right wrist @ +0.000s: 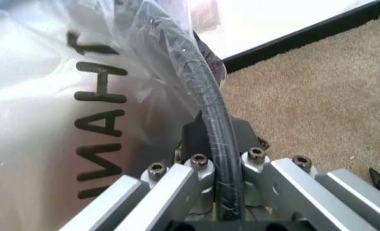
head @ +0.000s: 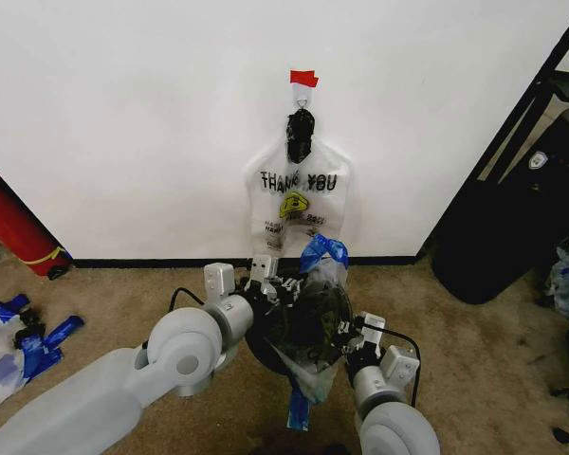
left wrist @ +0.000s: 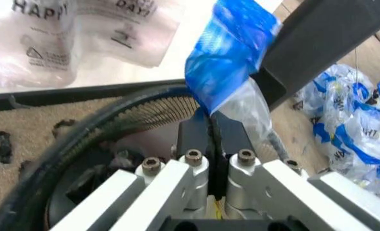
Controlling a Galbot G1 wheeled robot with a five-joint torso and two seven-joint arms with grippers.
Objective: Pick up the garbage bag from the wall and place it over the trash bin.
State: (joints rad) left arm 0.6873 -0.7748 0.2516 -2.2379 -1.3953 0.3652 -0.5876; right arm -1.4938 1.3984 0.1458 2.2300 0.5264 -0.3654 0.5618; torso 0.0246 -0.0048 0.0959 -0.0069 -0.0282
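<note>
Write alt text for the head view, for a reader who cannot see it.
Both grippers, left and right, stretch a thin clear plastic garbage bag with blue handle tips over the rim of a small round dark trash bin on brown carpet. Behind, a similar clear "THANK YOU" bag hangs from a hook under red tape on the white wall.

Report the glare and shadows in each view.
Head view: even light on the wall, a faint shadow beside the hanging THANK YOU bag, and the inside of the trash bin is dark. Left wrist view: bright highlights on the blue handle of the garbage bag above the left pincer. Right wrist view: the bag's film glares white, but its lettering is still readable.
</note>
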